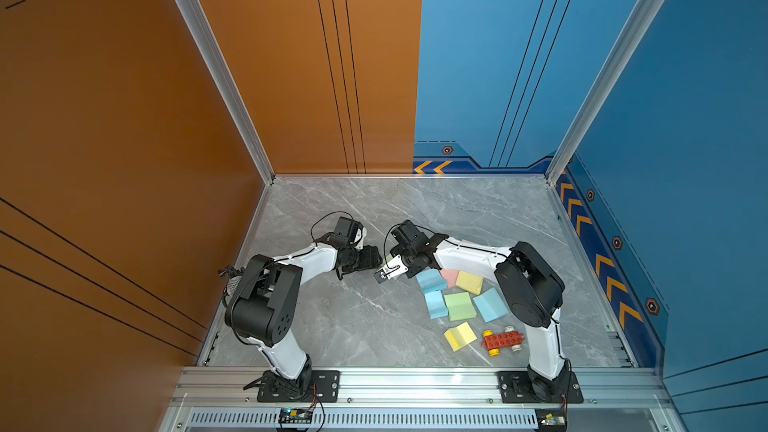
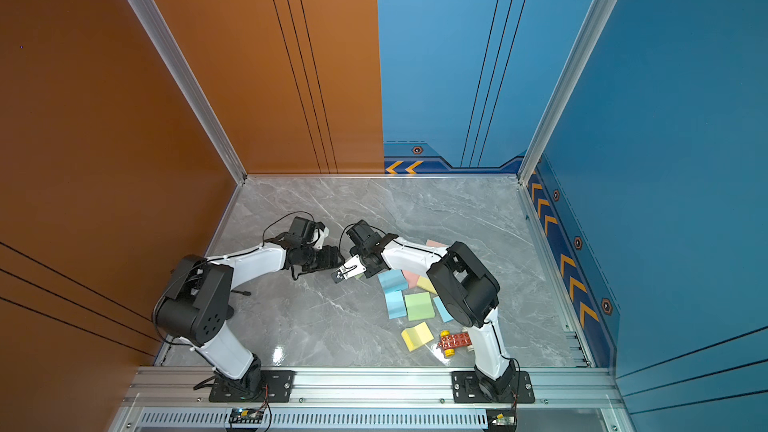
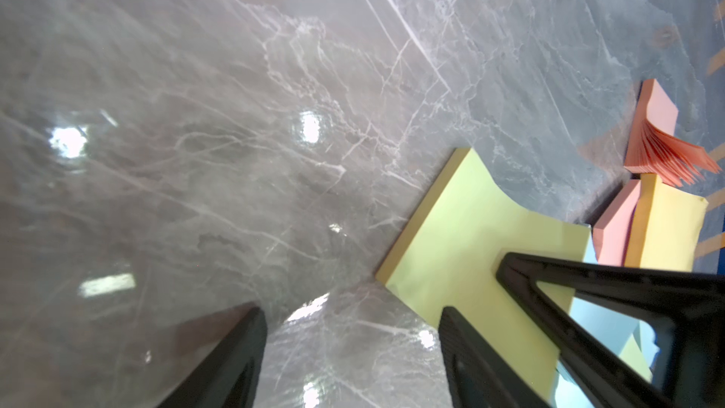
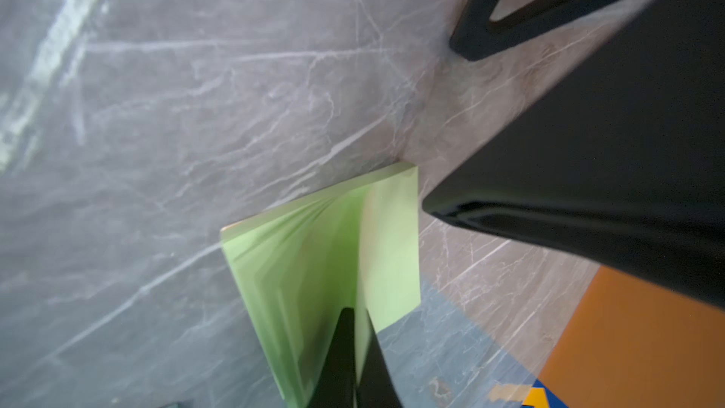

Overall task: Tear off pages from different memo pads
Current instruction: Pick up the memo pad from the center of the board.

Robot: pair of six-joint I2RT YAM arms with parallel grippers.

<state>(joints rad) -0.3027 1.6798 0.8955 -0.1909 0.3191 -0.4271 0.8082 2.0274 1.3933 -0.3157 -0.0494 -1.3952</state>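
— What are we doing with our right gripper (image 4: 359, 313)?
— We are pinching a green page (image 4: 390, 253) tight. The page is standing up from the green pad (image 4: 290, 276).
— Where is that pad lying?
— It is lying on the grey table (image 1: 353, 326), near the middle, just beside the other pads (image 1: 459, 306).
— And our left gripper (image 3: 351, 312)?
— We are keeping it wide open, one finger right by the green pad. It is gripping nothing.

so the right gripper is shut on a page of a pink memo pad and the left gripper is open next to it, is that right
Not pink. The right wrist view shows the right gripper shut on a page of a green memo pad. The left gripper is open next to it, as you said.
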